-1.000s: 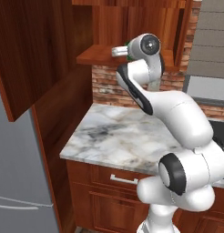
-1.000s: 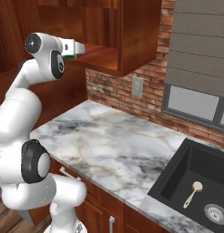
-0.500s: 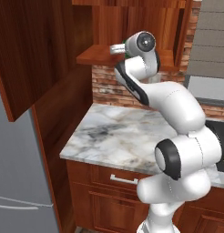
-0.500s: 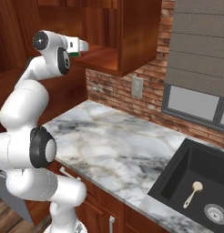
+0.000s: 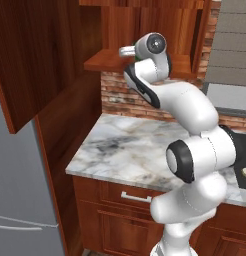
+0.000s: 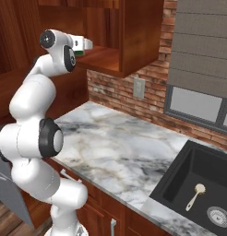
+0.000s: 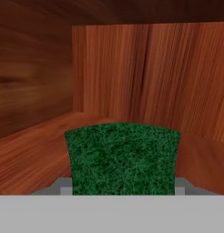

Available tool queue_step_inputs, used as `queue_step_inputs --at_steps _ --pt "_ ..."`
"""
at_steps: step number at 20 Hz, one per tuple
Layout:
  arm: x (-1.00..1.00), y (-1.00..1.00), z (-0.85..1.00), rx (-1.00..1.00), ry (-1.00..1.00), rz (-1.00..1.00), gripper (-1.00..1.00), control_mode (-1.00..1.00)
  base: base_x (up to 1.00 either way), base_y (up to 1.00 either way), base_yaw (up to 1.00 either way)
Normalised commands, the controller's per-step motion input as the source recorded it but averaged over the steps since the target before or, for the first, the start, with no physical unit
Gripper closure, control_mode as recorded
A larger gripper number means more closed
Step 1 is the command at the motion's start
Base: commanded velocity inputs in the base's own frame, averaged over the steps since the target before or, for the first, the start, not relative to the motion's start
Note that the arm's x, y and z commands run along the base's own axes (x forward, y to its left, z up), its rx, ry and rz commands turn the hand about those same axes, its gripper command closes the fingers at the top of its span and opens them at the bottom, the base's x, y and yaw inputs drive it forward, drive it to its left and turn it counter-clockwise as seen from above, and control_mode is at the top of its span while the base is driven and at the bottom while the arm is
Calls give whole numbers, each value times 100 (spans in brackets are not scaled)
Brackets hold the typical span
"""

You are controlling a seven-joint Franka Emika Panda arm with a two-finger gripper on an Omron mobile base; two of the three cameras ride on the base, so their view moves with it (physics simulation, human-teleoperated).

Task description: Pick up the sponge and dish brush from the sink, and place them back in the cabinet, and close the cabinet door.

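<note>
My gripper (image 7: 122, 185) is shut on the sponge (image 7: 122, 159), whose green face points at the camera. It hangs just above the wooden shelf (image 7: 36, 154) inside the cabinet (image 5: 102, 62). From the right base view, the gripper (image 6: 84, 44) reaches into the cabinet (image 6: 106, 60) with a bit of the green sponge (image 6: 79, 52) under it. The cabinet door (image 5: 40, 60) stands swung open on the left. The cream dish brush (image 6: 194, 196) lies in the black sink (image 6: 177, 177), beside the silver drain (image 6: 220, 215).
A marble counter (image 5: 125, 150) runs below the cabinet, over drawers with silver handles (image 5: 136, 197). A grey fridge (image 5: 20, 210) stands at the left. A brick wall with an outlet (image 6: 139, 87) and a window (image 6: 198, 101) lie behind the counter.
The arm has stretched forward, carrying the gripper and sponge a little deeper into the cabinet above the shelf. The grip has not changed; the dish brush lies still.
</note>
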Motion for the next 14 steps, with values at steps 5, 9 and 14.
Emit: queue_step_inputs --at_steps 5,9,14 --pt "19 0 -1 0 0 0 100 -100 0 0 0" --pt "12 0 -4 0 0 0 100 -100 0 0 0" --pt "4 0 -13 0 0 0 100 -100 0 0 0"
